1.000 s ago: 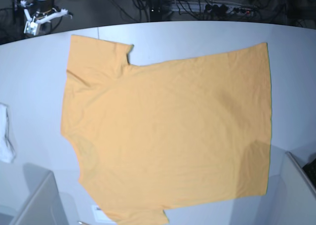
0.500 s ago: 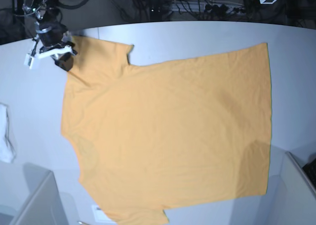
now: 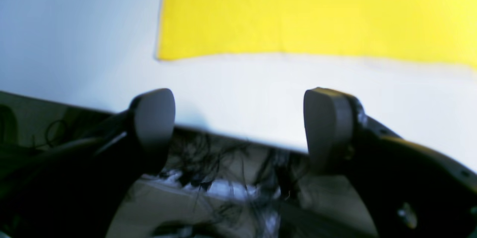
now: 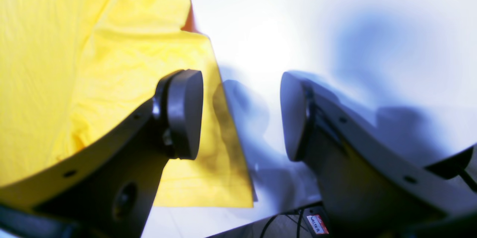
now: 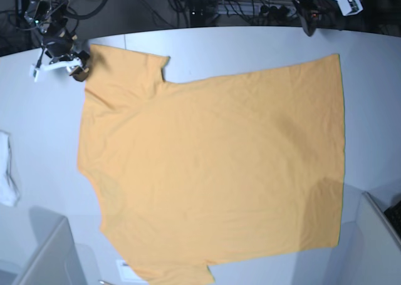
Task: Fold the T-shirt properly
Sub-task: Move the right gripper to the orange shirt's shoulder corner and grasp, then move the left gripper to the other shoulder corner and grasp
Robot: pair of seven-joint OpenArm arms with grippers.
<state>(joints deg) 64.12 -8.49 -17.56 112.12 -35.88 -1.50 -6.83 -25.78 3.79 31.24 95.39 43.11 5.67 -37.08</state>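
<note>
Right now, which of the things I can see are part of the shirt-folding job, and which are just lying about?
Part of the job:
- the T-shirt, spread flat on the table
- the right gripper, open at the sleeve edge
- the left gripper, open, beyond the far hem corner

Just lying about:
- the white cloth at the table's edge
- the cables behind the table

T-shirt point(image 5: 213, 172) matt soft cloth; table point(image 5: 37, 122) smooth, matt; hand pads point(image 3: 154, 118) dull grey.
</note>
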